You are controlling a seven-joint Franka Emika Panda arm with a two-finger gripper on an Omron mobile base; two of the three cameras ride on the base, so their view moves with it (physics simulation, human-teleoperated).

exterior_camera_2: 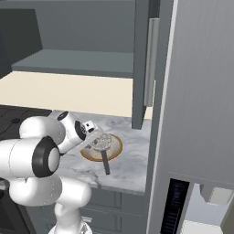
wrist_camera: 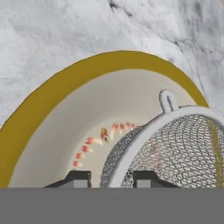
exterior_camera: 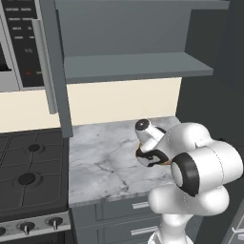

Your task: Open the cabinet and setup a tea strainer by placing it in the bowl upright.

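Right base view shows the cabinet (exterior_camera_2: 141,64) open and the tea strainer (exterior_camera_2: 101,142) resting in the bowl (exterior_camera_2: 114,148) on the surface, gripper (exterior_camera_2: 93,132) narrowly parted just beside it; grasp looks underway, so next should come closing on the rim.

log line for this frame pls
cabinet: open | tea strainer: mesh head in bowl, handle over rim | gripper: at strainer, grip unclear

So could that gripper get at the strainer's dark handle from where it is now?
Probably yes. The gripper hangs right over the tea strainer lying in the bowl, and the dark handle sticks out over the rim onto the marble counter, with nothing beside it.
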